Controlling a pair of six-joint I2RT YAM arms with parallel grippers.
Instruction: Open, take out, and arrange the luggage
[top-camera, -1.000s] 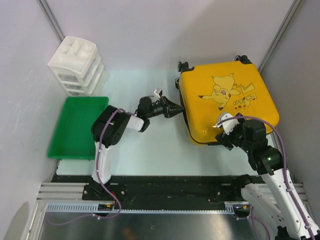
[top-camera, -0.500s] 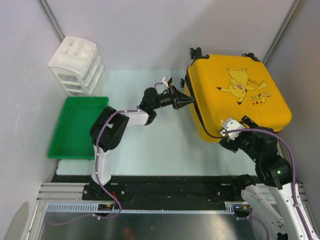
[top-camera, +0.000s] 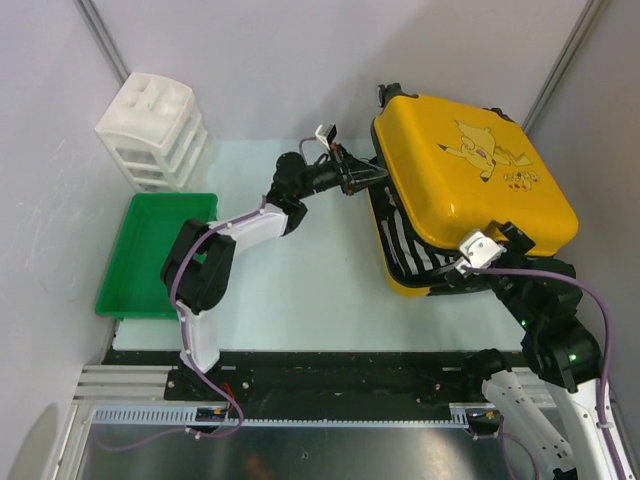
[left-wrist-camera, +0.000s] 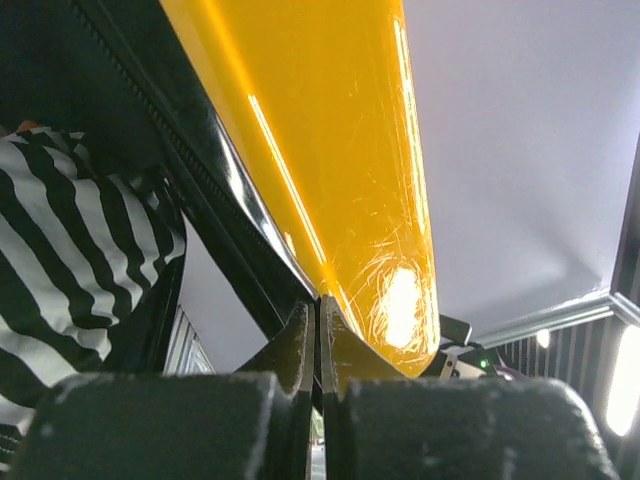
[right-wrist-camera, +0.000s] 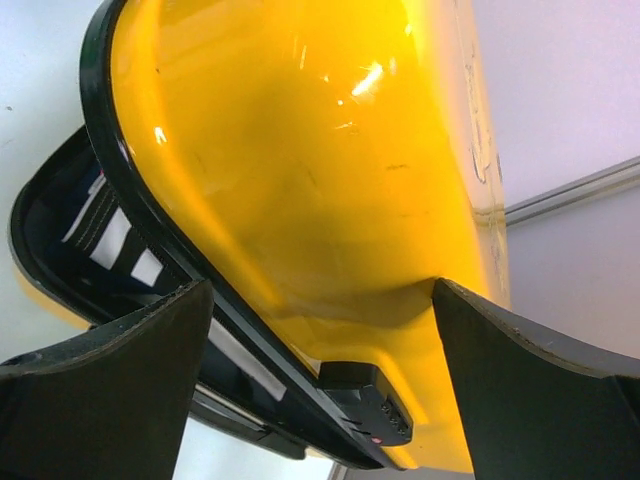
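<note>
The yellow luggage (top-camera: 470, 190) lies at the right of the table with its lid tilted up and a gap along its left and front edges. A black-and-white striped cloth (top-camera: 405, 250) shows inside the lower shell. My left gripper (top-camera: 372, 178) is shut, with its tips against the lid's left rim. In the left wrist view the fingertips (left-wrist-camera: 300, 335) meet just under the black rim and the yellow lid (left-wrist-camera: 330, 150). My right gripper (right-wrist-camera: 322, 290) stands open at the front edge. Its fingers flank the lid (right-wrist-camera: 300, 150) near the black lock (right-wrist-camera: 365, 400).
A white plastic drawer unit (top-camera: 155, 130) stands at the back left. In front of it lies a green tray (top-camera: 155, 250). The enclosure's right wall runs close beside the luggage.
The lid has lifted off the lower shell and the striped cloth now shows. My left gripper closed and rose toward the back with the lid's edge. The right arm rose.
</note>
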